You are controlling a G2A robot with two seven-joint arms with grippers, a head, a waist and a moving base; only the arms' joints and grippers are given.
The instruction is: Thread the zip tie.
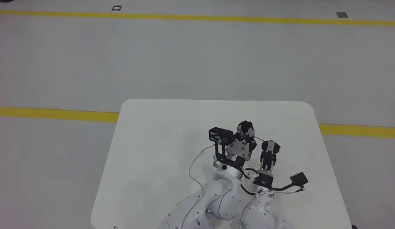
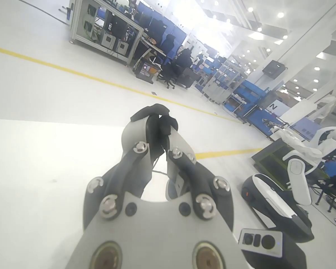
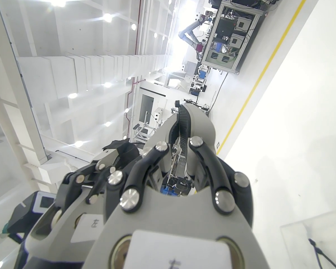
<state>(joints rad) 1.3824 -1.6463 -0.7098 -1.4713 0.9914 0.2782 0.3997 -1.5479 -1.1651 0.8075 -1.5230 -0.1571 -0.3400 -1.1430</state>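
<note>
Both grippers are held up above the near part of the white table (image 1: pixel 160 167), close together. My left gripper (image 1: pixel 245 132) (image 2: pixel 160 118) is shut on the black zip tie (image 2: pixel 165 144), whose thin strap hangs down between the fingers. My right gripper (image 1: pixel 269 149) (image 3: pixel 181 107) stands just beside it, also shut, with a small black end of the zip tie (image 3: pixel 177 103) sticking out at its tips. A thin dark line of the zip tie (image 1: pixel 257 137) runs between the two grippers. In the right wrist view the left gripper (image 3: pixel 120 152) shows close alongside.
A clear sheet (image 3: pixel 324 225) with a thin black strand on it lies on the table at its near left edge. The far part of the tabletop is bare white. Yellow floor lines (image 1: pixel 197 18) run beyond the table.
</note>
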